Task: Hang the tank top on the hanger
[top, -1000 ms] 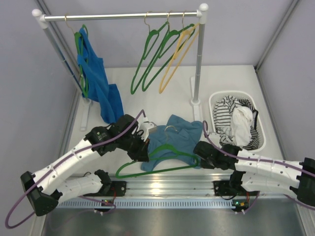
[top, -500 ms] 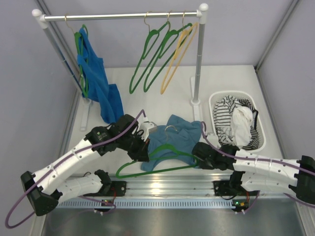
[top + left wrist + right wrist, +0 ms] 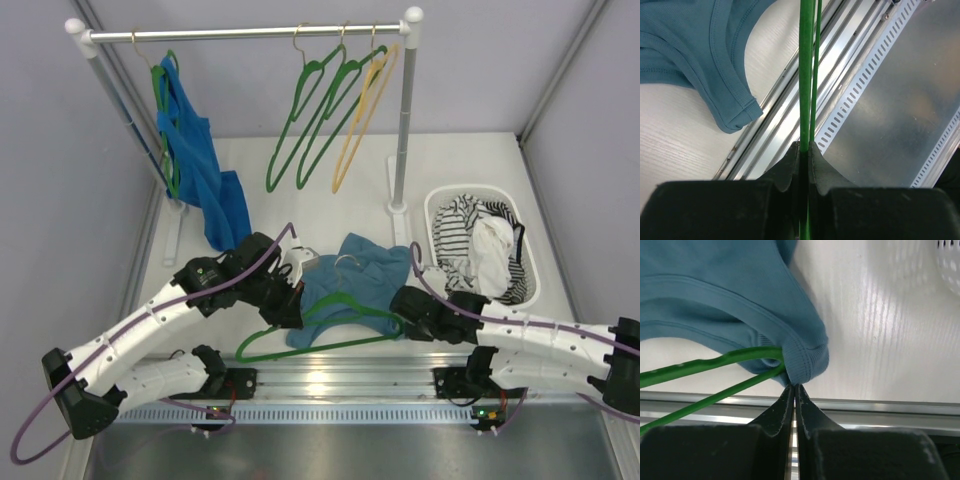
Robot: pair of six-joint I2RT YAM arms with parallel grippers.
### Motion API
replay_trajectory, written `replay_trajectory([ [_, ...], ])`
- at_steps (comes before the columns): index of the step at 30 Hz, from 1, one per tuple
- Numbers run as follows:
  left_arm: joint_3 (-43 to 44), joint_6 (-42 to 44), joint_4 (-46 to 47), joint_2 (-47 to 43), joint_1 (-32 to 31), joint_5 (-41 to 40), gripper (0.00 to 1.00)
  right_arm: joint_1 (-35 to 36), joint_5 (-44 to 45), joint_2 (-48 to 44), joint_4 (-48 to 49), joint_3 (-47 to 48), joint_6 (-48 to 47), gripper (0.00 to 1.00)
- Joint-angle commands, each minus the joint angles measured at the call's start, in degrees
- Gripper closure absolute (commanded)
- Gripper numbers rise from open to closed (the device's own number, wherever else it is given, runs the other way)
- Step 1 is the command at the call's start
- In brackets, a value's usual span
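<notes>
**Task items**
- Tank top (image 3: 352, 272): teal. We list it lying crumpled on the table (image 3: 470, 160), at the near middle between the two arms.
- Hanger (image 3: 805, 75): green. It is held up over the tank top's near part, with its long bar toward the arms.

**Grippers**
- Left gripper (image 3: 804, 148): fingers clamped on the hanger.
- Right gripper (image 3: 792, 389): fingers pressed together, with the tips touching the tank top's ribbed edge. We cannot tell whether any cloth is caught between them.

**By view**
- Right wrist only: the hanger's end runs in under that ribbed edge.
- Left wrist only: a hemmed corner of the tank top lies beside the slotted metal strip (image 3: 880, 60) at the table's near edge.
- Overhead only:
  - a rack (image 3: 240, 32) at the back
  - two green hangers (image 3: 318, 105) and a yellow hanger (image 3: 362, 115) hung on the rack
  - a bright blue garment (image 3: 200, 170) on a further green hanger at the rack's left end
  - a white basket (image 3: 432, 212) to the right, holding striped cloth (image 3: 458, 238)

**Surface and room**
- White tabletop with a faint wood grain.
- Plain pale grey walls (image 3: 60, 200) on three sides.
</notes>
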Motion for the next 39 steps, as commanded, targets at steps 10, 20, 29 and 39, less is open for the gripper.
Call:
replay_trajectory([
  [10, 0.9, -0.3, 5.3, -2.8, -0.5, -2.6, 1.00, 1.3, 5.2, 4.1, -1.9, 14.1, -5.7, 1.00],
  [20, 3.2, 0.1, 6.6, -2.6, -0.4, 0.7, 1.00, -0.7, 11.8, 5.1, -8.4, 23.2, -11.0, 1.00],
  [29, 3.6, -0.8, 7.9, -5.0, -0.4, 3.0, 1.00, -1.5, 10.5, 6.4, -7.3, 26.0, -14.3, 1.00],
  [39, -0.1, -1.9, 18.4, -6.7, -0.5, 2.0, 1.00, -1.5, 8.7, 6.5, -5.8, 27.7, -15.9, 1.00],
])
